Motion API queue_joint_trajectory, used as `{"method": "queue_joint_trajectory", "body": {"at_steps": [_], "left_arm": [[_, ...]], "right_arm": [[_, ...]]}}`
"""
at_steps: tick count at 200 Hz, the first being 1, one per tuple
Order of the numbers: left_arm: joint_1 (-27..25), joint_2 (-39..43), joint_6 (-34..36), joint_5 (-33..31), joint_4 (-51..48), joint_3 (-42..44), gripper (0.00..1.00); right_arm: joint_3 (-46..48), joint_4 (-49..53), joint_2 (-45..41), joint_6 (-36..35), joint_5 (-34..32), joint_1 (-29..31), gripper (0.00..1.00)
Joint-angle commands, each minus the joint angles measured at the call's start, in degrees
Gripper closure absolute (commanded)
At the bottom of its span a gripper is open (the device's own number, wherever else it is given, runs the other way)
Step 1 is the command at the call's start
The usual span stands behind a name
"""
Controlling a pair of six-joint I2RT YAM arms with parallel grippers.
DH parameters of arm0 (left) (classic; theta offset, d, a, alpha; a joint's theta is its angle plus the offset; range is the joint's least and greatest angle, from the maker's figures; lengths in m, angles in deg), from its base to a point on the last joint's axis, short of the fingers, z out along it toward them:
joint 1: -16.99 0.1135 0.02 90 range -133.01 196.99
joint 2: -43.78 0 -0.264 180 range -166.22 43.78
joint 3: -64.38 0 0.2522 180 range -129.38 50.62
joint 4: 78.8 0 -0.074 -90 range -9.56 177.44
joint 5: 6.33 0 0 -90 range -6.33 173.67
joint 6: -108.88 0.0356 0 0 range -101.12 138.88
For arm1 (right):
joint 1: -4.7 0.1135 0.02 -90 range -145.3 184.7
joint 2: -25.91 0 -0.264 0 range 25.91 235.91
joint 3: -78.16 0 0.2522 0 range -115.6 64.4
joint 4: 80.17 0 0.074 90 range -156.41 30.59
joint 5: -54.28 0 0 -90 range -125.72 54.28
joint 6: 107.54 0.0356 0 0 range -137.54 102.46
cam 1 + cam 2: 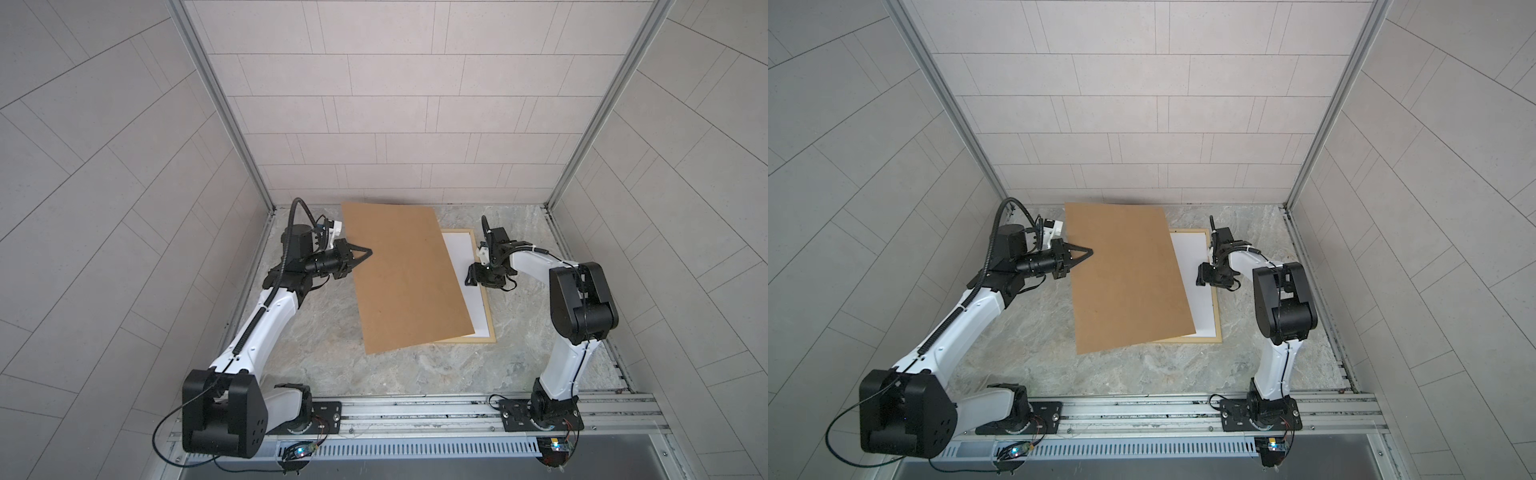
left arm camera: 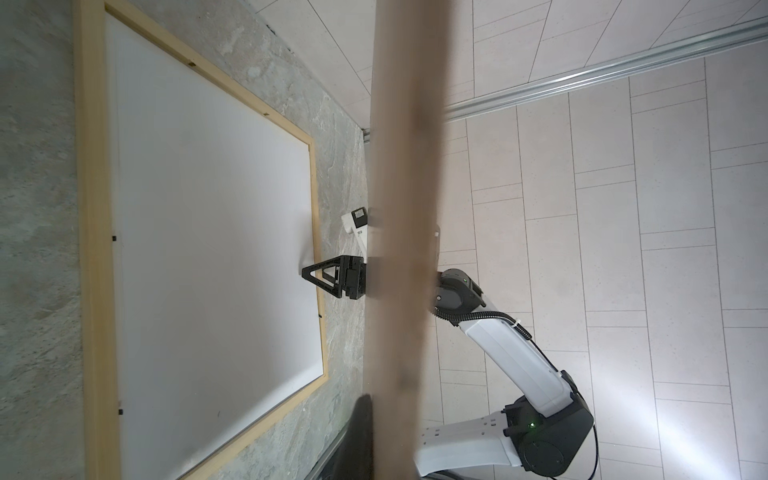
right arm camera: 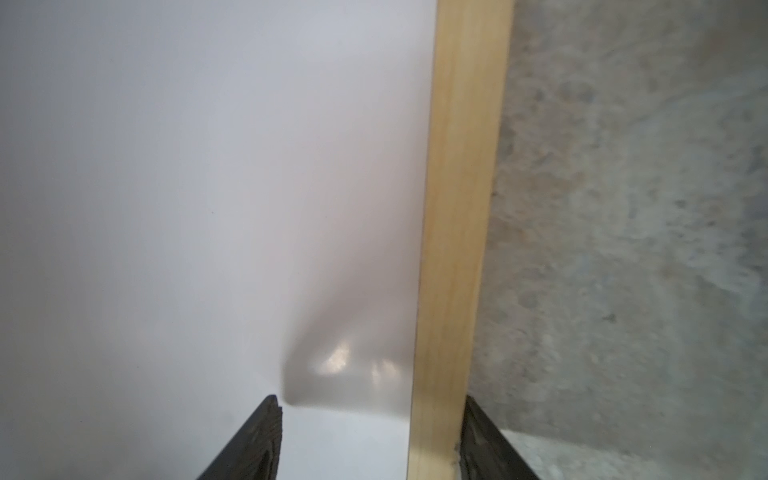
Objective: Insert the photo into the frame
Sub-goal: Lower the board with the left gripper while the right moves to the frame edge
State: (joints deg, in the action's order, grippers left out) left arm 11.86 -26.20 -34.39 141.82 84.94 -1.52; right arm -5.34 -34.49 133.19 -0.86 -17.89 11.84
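backing board [image 1: 407, 274] gripped by left end effector [image 1: 369, 251] | photo [image 1: 459, 257] white-side-up in frame [image 1: 473, 340]

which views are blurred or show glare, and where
Left wrist view: the backing board is a blurred brown band; bright glare on the wall. Right wrist view: soft overall, grey shadow with small glints on the photo beside the frame. Both top views: sharp.

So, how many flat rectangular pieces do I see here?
2: the brown board, gripped by the left tool; the photo, white side up, inside the frame. More may hide beneath the board.
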Motion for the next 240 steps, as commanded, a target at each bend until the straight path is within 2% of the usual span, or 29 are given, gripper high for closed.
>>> {"method": "queue_joint_trajectory", "body": {"at_steps": [1, 40, 81, 99, 119, 151, 191, 221, 240], "left_arm": [[-0.39, 1.16, 0.72, 2.96, 1.96, 0.46, 1.0], [-3.55, -8.43, -0.68, 5.55, 10.67, -2.13, 1.0], [-4.14, -18.24, 1.31, 4.82, 13.92, -6.93, 1.0], [-4.61, -22.38, 0.9, 5.24, 16.74, -8.33, 1.0], [-5.87, -26.85, -2.19, 6.95, 24.87, -8.86, 1.0], [-7.65, -33.72, -4.16, 8.74, 29.81, -13.03, 1.0], [-8.14, -39.4, -2.52, 9.47, 28.13, -17.86, 1.0], [-8.43, -42.18, 9.71, 6.76, 12.88, -21.8, 1.0], [-8.52, -43.13, 13.57, 5.89, 8.34, -23.17, 1.0]], "right_arm": [[0.98, 1.3, -0.17, -0.78, -1.13, -0.01, 0.37], [2.45, 0.89, -9.11, 2.2, -0.95, -3.02, 0.32], [9.11, -4.0, -17.12, 7.37, 6.89, -10.07, 0.3], [12.59, -6.66, -18.87, 9.3, 9.34, -12.26, 0.3], [14.87, -8.55, -20.1, 10.07, 10.39, -12.36, 0.31], [17.68, -12.13, -19.07, 10.44, 11.85, -12.41, 0.31], [19.59, -15.48, -18.34, 11.72, 14.75, -12.41, 0.34], [19.96, -15.19, -18.92, 11.22, 15.57, -12.84, 0.35], [20.84, -14.81, -20.67, 11.01, 15.1, -13.32, 0.35]]}}
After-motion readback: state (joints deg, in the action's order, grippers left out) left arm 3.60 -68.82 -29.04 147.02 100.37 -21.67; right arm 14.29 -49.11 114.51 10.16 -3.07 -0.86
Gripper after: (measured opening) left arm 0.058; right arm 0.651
